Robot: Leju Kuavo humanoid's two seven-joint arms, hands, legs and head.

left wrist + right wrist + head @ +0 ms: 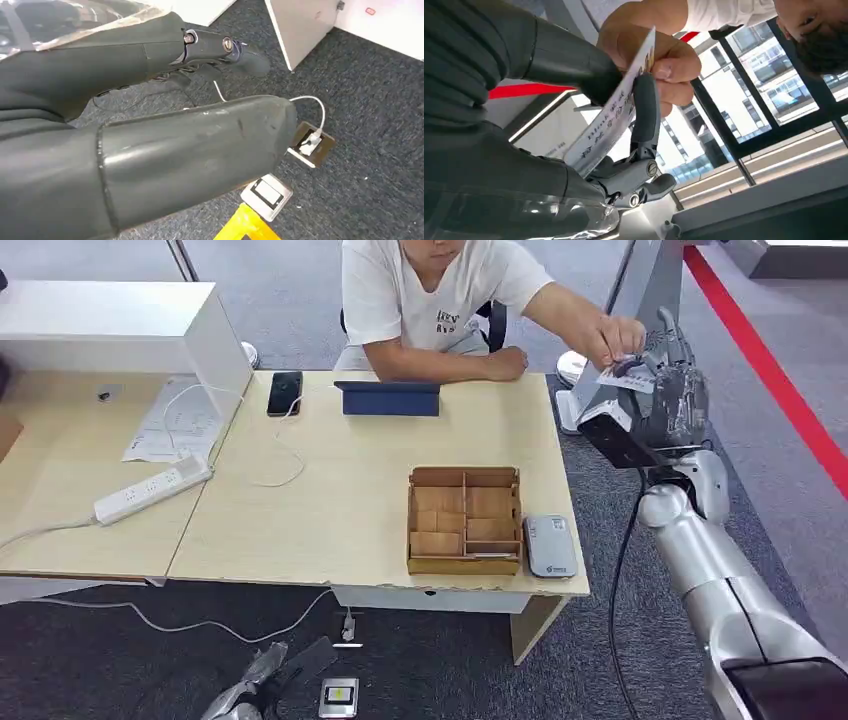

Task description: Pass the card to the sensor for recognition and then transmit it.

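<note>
Right hand (668, 390) is raised beside the far right corner of the desk (340, 510), off its edge, pinching a white printed card (632, 380) between thumb and fingers; a person's hand (615, 338) grips the same card from the other side. In the right wrist view the card (616, 112) sits clamped between the thick grey thumb and a darker finger (645, 107), with the person's hand (659, 60) wrapped around its far end.

Left of the desk's middle, a white cabinet (120, 325) stands on the desktop, with a white power strip (152, 490) and papers (175, 420) in front of it. A black phone (285, 393) lies near the far edge, a blue tablet case (390, 398) just beside it. Toward the desk's near right corner sits a wooden compartment tray (465, 520), and a grey card reader (550, 545) lies just beside it.

Dark grey carpet (600, 660) surrounds the desk, with a red floor line (770, 370) running past on the right. Low beside the desk, the left hand (150, 120) hangs over the carpet near a floor socket (312, 145), fingers extended and holding nothing.
</note>
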